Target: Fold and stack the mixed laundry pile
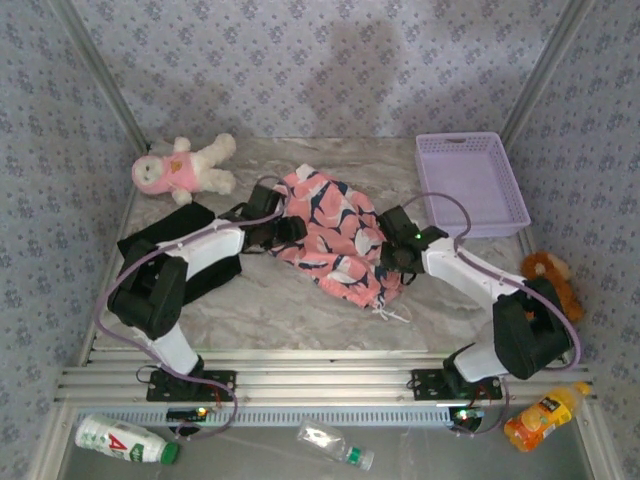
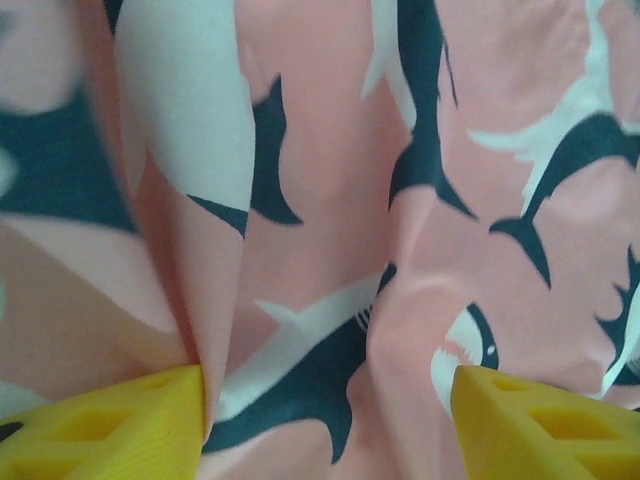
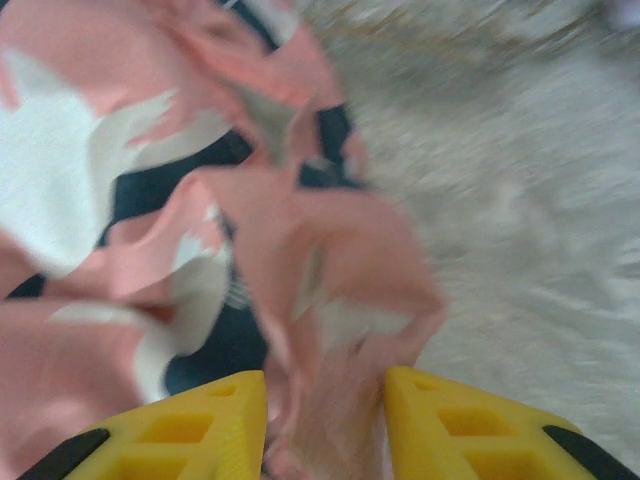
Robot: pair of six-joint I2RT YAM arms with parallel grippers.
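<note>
Top external view: a black T-shirt (image 1: 155, 232) lies flat under the left arm, apparently awaiting its turn, while the left gripper (image 1: 296, 232), jaws wide apart, presses on the pink garment (image 1: 335, 235) mid-table. At the garment's right edge the right gripper (image 1: 388, 260) is opening around a fold, probably to spread it for folding. Farther right, the basket (image 1: 470, 185) stands empty.

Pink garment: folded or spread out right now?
Not folded: the pink garment lies spread and rumpled on the table, wrinkles and loose bunches visible in both wrist views.
</note>
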